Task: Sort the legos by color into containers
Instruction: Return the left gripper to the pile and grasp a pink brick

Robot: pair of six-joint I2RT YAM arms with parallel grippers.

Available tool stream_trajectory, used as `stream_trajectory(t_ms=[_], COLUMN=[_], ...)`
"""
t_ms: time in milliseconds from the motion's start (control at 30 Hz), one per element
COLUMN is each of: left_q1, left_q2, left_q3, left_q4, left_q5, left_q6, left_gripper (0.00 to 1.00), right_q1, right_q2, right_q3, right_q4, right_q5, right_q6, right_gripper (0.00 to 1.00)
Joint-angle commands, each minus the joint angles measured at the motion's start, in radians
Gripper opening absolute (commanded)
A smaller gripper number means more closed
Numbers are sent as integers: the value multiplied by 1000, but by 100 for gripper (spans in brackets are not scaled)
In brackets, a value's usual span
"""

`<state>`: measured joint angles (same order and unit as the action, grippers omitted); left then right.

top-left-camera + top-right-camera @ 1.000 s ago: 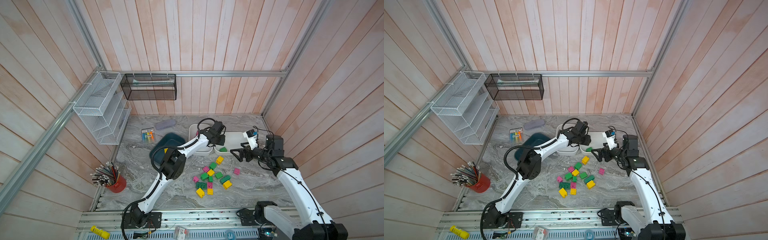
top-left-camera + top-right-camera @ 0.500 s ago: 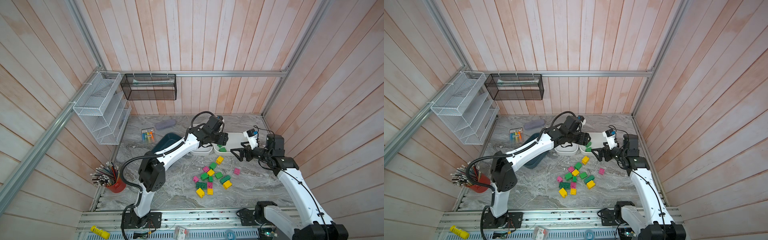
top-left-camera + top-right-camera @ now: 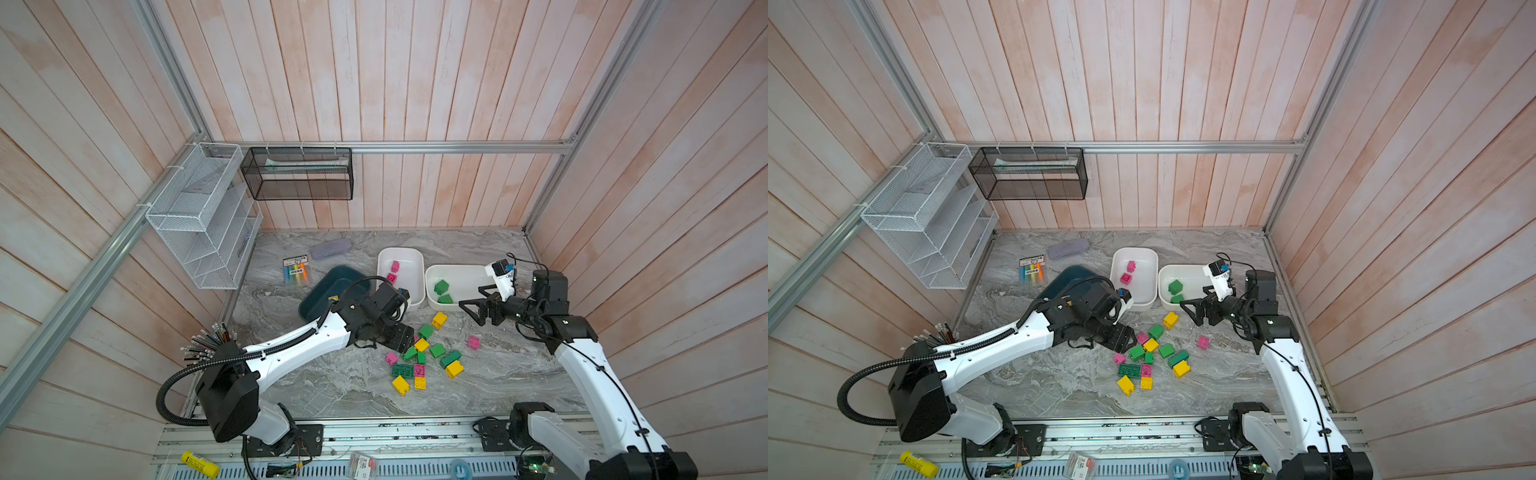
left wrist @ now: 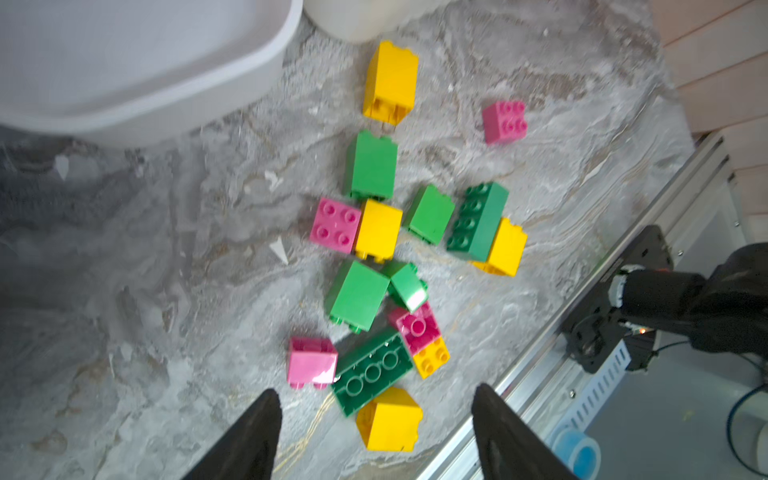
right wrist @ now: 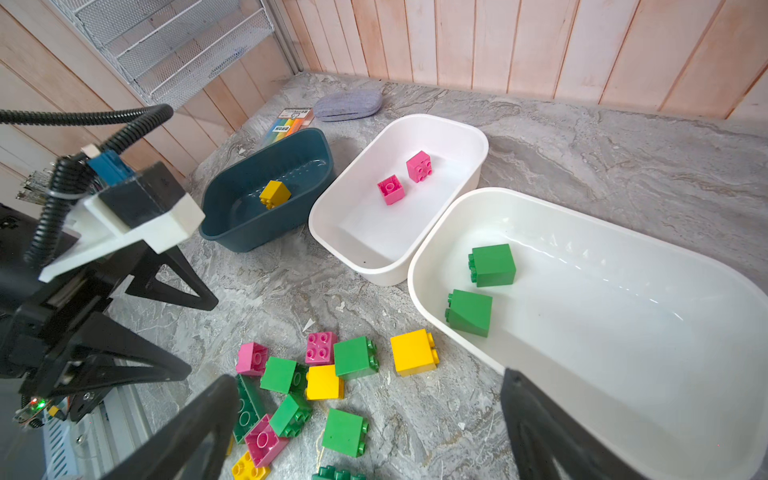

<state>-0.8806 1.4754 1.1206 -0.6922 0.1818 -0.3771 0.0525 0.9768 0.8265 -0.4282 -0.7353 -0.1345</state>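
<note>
Three containers (image 5: 374,237), five legos (image 5: 390,190) inside.

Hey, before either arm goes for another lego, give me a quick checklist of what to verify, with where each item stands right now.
1. Left tool open and empty above the loose legos: ok.
2. Right tool open and empty: ok.
3. Colours unmixed: teal tub holds one yellow, middle white tub two pink, other white tub two green: ok.
4. All legos sorted: not ok, a mixed pile lies outside the tubs.
5. Free gap around each loose brick: not ok, several touch.
6. Pink brick and small yellow brick clipped together or loose: cannot tell.
</note>
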Motion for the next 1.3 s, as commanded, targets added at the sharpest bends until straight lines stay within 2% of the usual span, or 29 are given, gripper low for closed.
stream_trajectory(t_ms=[0, 133, 300, 433, 567, 800, 933, 1067, 1133, 1267], left_q1=[3, 6, 6, 6, 6, -32, -64, -66, -99, -106], left_q2=[-41, -25, 61, 108, 144, 185, 212, 240, 260, 269], left_q3=[-62, -123, -119, -113, -101, -53, -44, -46, -39, -62], left_q4=[-4, 32, 69, 90, 90, 39, 47, 40, 12, 48], left_q5=[-13, -45, -65, -60, -83, -224, -249, -243, -257, -236], left_q6=[28, 68, 127, 114, -28, -454, -633, -727, -745, -765], left_gripper=[75, 74, 73, 73, 73, 71, 69, 65, 63, 57], right_q1=[19, 45, 63, 64, 64, 64, 64, 64, 64, 64], right_q2=[-5, 3, 6, -1, -6, -2, 2, 0, 0, -2], right_q3=[-20, -29, -29, -35, -40, -47, -48, -49, -50, -55], right_q4=[-13, -6, -4, -8, -11, 2, 2, 2, 1, 6], right_q5=[-20, -10, 2, 9, 19, 15, 14, 14, 15, 14], right_q6=[0, 5, 6, 8, 8, 14, 11, 6, 4, 4], right_gripper=[98, 98, 98, 98, 98, 98, 98, 98, 98, 98])
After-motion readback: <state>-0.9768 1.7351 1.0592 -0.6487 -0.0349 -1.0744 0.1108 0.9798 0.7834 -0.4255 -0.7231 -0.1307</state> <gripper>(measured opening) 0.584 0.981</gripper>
